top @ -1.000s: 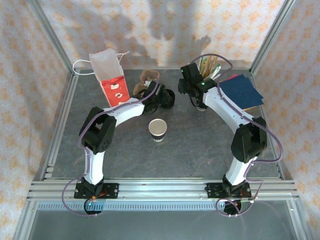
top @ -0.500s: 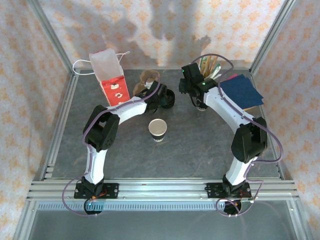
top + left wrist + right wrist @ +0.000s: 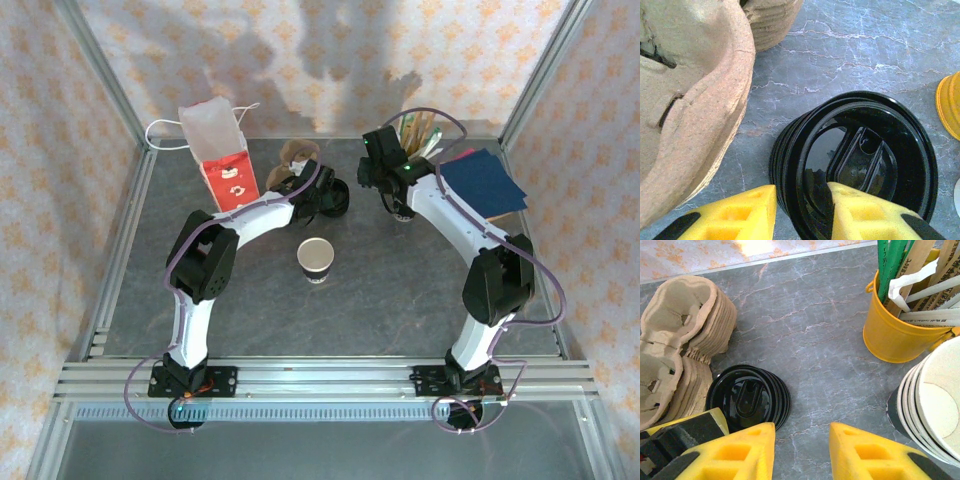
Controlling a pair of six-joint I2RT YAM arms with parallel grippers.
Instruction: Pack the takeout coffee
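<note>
**A:** What is the left end effector point(image 3: 800, 212) doing?

**B:** It hangs low over the stack of black lids point(image 3: 860, 150). Its yellow fingers point(image 3: 740, 215) are apart, and the near rim of the stack sits between them. One finger is outside the stack, the other over the hollow of the top lid. Pulp cup carriers point(image 3: 695, 90) bulge just to its left.

**A:** And the right end effector point(image 3: 802, 445)?

**B:** Its fingers are also parted, with only the grey bench point(image 3: 810, 340) showing between them. The black lids lie ahead and to its left, beside the carriers. A yellow bucket point(image 3: 892, 335) of stirrers stands ahead to its right. A stack of white cups point(image 3: 935, 405) sits close on its right.

**A:** Where is the takeout coffee?

**B:** The paper cup point(image 3: 315, 260) stands upright on the bench with its mouth open. It is behind both end effectors, toward the arm bases. It is apart from each and nearer the left one.
</note>
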